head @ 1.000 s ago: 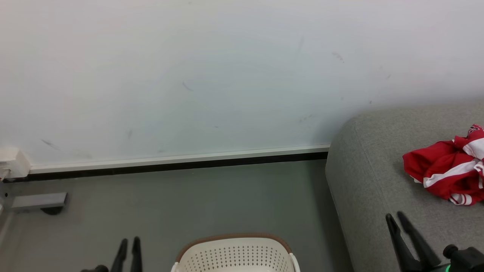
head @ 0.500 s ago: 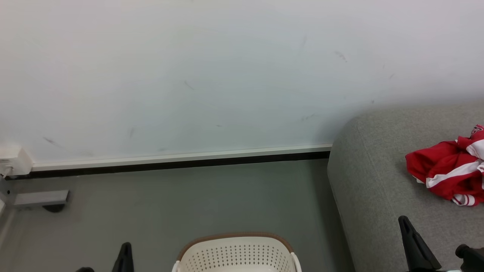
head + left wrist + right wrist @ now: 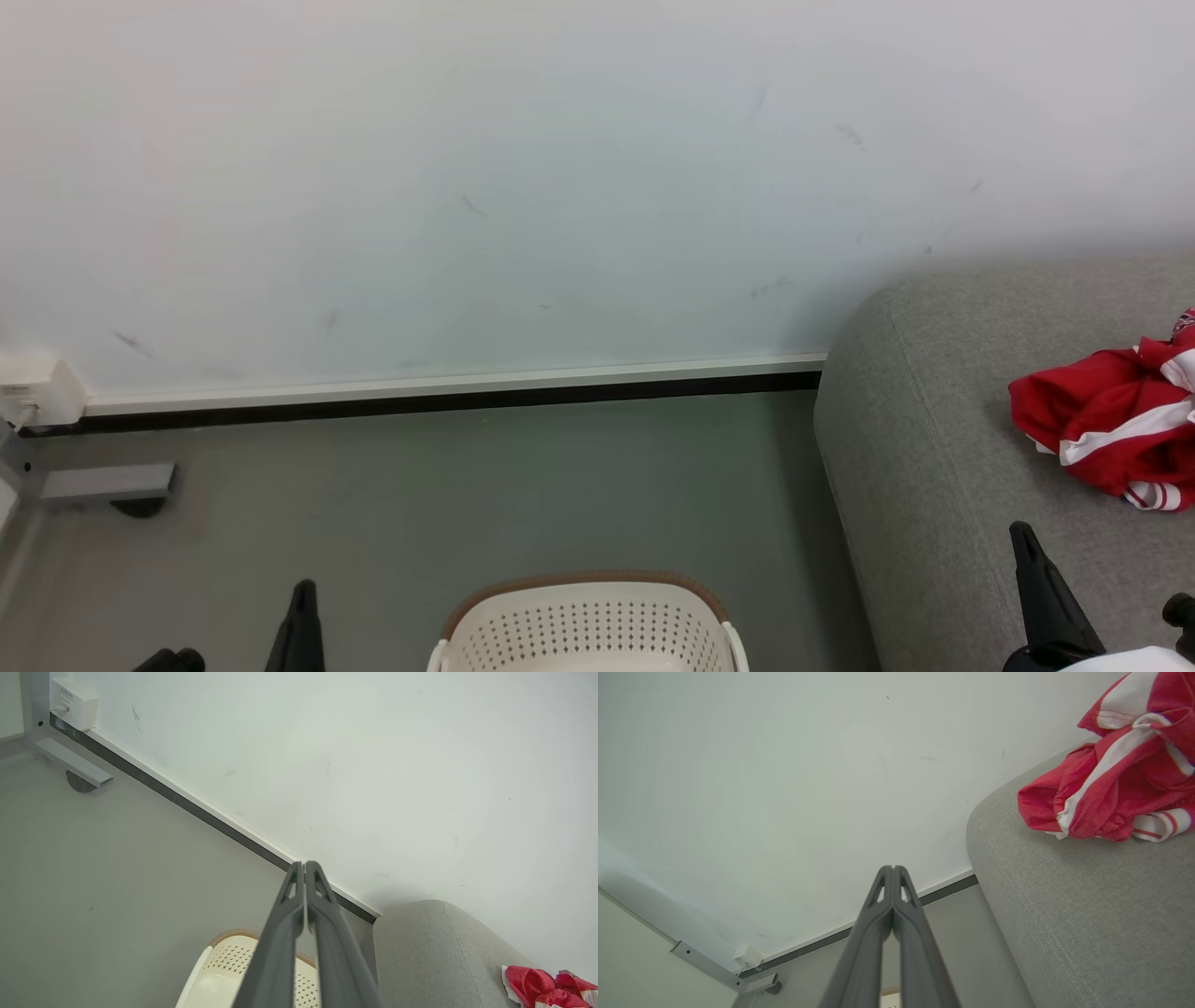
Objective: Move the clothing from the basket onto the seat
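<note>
The clothing (image 3: 1111, 439), a crumpled red heap with white stripes, lies on the seat (image 3: 934, 467) at 3 o'clock in the head view, cut off by the picture's edge. The grey seat takes up the 3-to-5 o'clock corner, its rounded end towards the wall (image 3: 467, 187). The basket (image 3: 588, 630) stands on the floor (image 3: 420, 485) at 6 o'clock, near the seat's end and well apart from the clothing. The right claw (image 3: 1019, 534) rises at 5 o'clock over the seat, clear of the clothing, its fingers pressed together and empty. The left claw (image 3: 303, 590) rises at 7 o'clock over the floor, likewise closed and empty. A dark skirting strip (image 3: 448, 399) runs along the wall's foot, and a white box (image 3: 33, 392) sits at 9 o'clock.
</note>
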Tool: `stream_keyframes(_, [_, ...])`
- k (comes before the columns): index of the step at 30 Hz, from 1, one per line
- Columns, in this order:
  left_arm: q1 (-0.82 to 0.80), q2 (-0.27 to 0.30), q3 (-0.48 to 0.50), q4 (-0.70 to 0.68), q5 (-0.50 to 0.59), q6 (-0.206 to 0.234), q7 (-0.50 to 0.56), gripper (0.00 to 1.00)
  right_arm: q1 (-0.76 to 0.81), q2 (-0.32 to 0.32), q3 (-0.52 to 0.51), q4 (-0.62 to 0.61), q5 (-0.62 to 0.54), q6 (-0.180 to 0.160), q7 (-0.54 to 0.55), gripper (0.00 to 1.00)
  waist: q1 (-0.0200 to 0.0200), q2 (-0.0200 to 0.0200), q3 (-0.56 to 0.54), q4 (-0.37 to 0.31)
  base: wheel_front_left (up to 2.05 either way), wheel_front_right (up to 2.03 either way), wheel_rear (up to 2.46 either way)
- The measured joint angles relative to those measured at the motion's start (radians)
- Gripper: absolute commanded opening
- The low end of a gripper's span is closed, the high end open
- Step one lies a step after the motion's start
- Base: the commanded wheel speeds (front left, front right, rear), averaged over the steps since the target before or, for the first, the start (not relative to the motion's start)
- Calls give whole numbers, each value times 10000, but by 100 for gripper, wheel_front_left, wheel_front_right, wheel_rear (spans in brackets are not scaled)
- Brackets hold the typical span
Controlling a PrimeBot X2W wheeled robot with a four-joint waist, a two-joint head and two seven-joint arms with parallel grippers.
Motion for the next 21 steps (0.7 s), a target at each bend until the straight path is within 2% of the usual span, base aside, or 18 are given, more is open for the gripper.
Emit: stream_keyframes(21, [-292, 4, 253, -284, -2784, -165, 729, 0, -272, 280, -573, 96, 2382, -2, 575, 0, 0, 0, 75, 125, 0, 0, 0])
